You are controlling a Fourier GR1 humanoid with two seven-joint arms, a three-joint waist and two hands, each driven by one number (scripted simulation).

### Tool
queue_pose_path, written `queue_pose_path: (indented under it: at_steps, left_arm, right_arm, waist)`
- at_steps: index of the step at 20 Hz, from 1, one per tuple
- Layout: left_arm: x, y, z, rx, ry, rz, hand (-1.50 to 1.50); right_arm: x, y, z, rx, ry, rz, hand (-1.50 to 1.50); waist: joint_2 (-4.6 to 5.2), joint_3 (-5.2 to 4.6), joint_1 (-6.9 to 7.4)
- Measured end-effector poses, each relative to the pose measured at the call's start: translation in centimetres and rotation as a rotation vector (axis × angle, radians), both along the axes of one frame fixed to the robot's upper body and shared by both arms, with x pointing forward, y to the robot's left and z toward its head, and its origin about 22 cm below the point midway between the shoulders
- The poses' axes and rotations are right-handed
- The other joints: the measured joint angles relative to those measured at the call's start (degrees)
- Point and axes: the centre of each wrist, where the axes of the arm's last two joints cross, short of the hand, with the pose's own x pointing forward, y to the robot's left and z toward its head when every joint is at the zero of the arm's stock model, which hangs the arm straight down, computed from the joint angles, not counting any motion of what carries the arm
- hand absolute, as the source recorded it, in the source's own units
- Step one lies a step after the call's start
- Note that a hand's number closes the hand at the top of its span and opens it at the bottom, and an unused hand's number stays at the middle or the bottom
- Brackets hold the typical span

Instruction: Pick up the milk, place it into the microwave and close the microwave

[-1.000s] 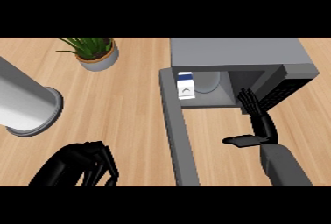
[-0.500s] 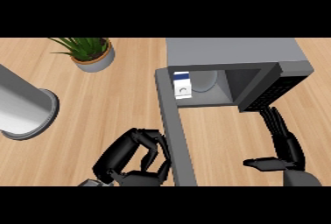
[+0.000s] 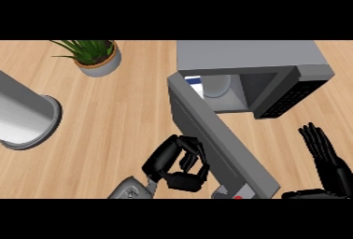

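Milk [image 3: 195, 85] sits inside the microwave [image 3: 248, 58], at the left of the cavity; only a blue-and-white sliver of the carton shows past the door's edge.

Left hand [image 3: 176, 163], near and just left of centre, is clenched with its black fingers curled in, grasping nothing, and its knuckles lie against the outer face of the microwave door [image 3: 217, 140]. Its grey forearm [image 3: 131, 190] comes in from the near edge below it.

Right hand [image 3: 324, 158] shows at the near right with its fingers straight and spread, pointing away, released and touching nothing; it stands apart from the microwave's dark control panel [image 3: 293, 95].

The door is swung partway open, running from its hinge at the far left of the microwave body down toward the near side between the two hands.

Farther left on the wooden desk [image 3: 124, 112], a grey cylinder [image 3: 24, 119] lies at the left edge, and a potted plant [image 3: 93, 53] stands at the far side, both well apart from the microwave.
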Motion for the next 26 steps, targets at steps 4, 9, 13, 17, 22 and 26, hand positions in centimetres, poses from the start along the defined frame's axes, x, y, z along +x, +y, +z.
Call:
queue_pose_path:
  at_steps: [4,9,13,17,22,26]
  left_arm:
    - [0.3,-1.4,-1.9,-0.024,-0.036,0.038,1.5]
    - [0.5,-2.6,-3.3,-0.032,-0.039,0.07,1.5]
    - [1.0,-3.6,-3.4,-0.024,-0.011,0.078,1.5]
    - [1.5,-4.2,-3.0,-0.056,-0.013,0.091,1.5]
    - [2.1,-5.1,-1.7,-0.125,-0.029,0.141,1.5]
    - [3.2,-5.6,-0.4,-0.171,-0.055,0.225,1.5]
  right_arm:
    - [-0.5,-0.2,2.1,0.037,-0.033,0.031,-1.5]
    - [-0.4,-0.1,5.1,0.063,-0.067,0.098,-1.5]
    - [0.0,0.3,7.1,0.073,-0.094,0.148,-1.5]
    - [0.5,0.8,9.0,0.087,-0.113,0.206,-1.5]
    - [0.9,0.9,10.8,0.083,-0.116,0.278,-1.5]
    - [1.3,0.7,12.4,0.048,-0.13,0.318,-1.5]
  waist:
    - [0.2,-0.05,-0.9]
    - [0.45,-0.09,-2.06]
    - [0.73,-0.12,-3.2]
    - [1.1,-0.19,-4.55]
    - [1.54,-0.23,-6.32]
    - [1.76,-0.27,-7.86]
